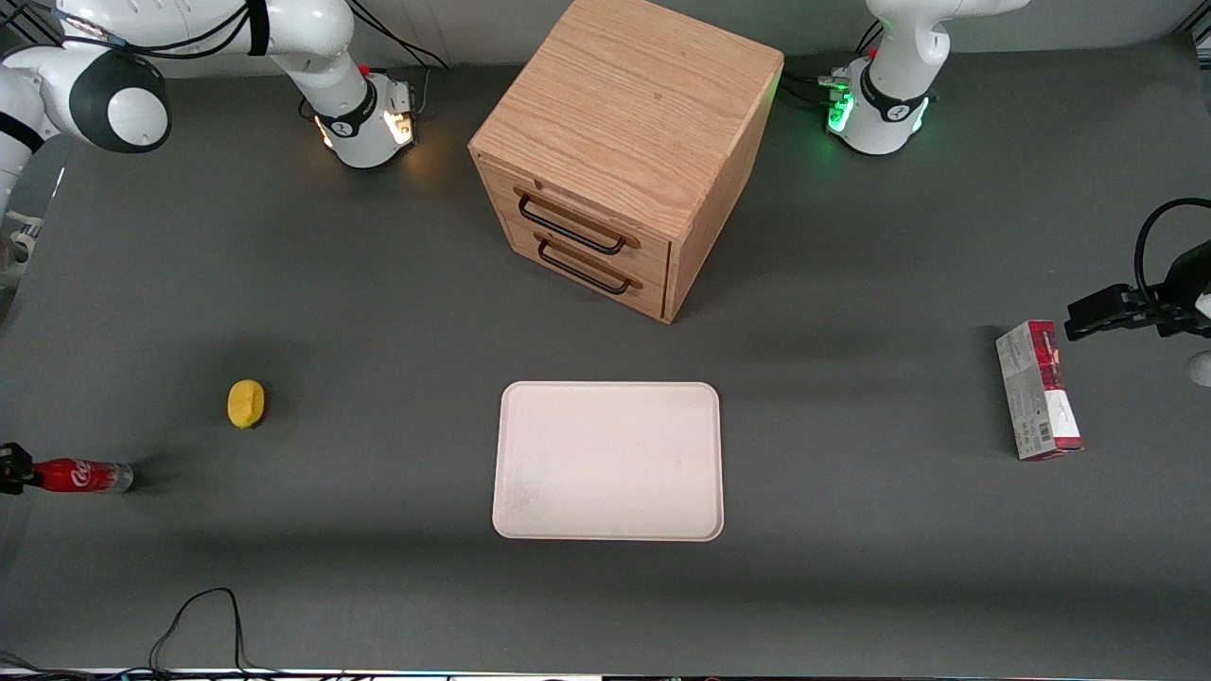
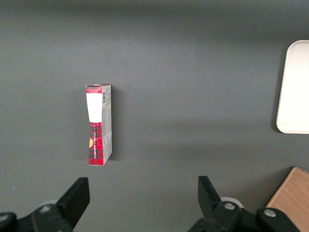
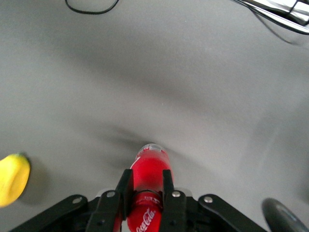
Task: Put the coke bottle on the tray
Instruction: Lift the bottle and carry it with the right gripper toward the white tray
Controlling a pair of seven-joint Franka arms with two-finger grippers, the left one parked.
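Front view: the bottle [image 1: 80, 476] lies on its side at the working arm's end of the tabletop [image 1: 378, 312], its red cap end held by the tool [image 1: 21, 470] at the frame edge. Right wrist view shows the tool [image 3: 145, 191] with its two fingers [image 3: 124, 189] closed narrow against the bottle [image 3: 150, 186], one on each side, the red body and white script between them. A lemon [image 1: 246, 403] sits near the bottle, farther from the front camera. The tray [image 1: 608, 461] lies flat mid-tabletop, well apart from the bottle, in front of the wooden drawer cabinet [image 1: 629, 142]. A carton [image 1: 1038, 389] lies toward the parked arm's end.
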